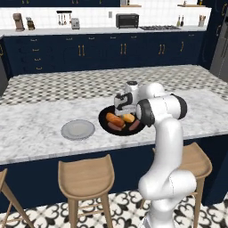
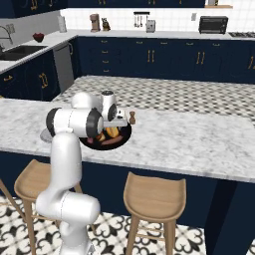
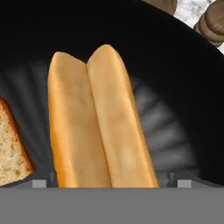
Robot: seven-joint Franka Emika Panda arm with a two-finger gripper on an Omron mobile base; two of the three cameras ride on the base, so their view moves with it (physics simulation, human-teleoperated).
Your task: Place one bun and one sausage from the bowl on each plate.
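The black bowl (image 1: 103,116) sits on the marble counter, holding golden buns (image 1: 115,119) and reddish-brown sausages (image 1: 134,125). My gripper (image 1: 124,112) hangs low over the bowl's middle, pointing down. In the hand view a split bun (image 3: 100,122) lies lengthwise right under the gripper (image 3: 111,183). The fingertips (image 3: 39,183) stand wide on either side of it, open and not pressing on it. Another bun (image 3: 11,148) shows at the left edge. A light grey plate (image 1: 78,129) lies bare to the left of the bowl. From the right base view the arm covers part of the bowl (image 2: 124,137).
A small brown pepper mill (image 2: 132,117) stands just behind the bowl, also at the top right in the hand view (image 3: 210,26). Wooden stools (image 1: 85,176) stand below the counter's front edge. The marble stretches wide to the right of the bowl.
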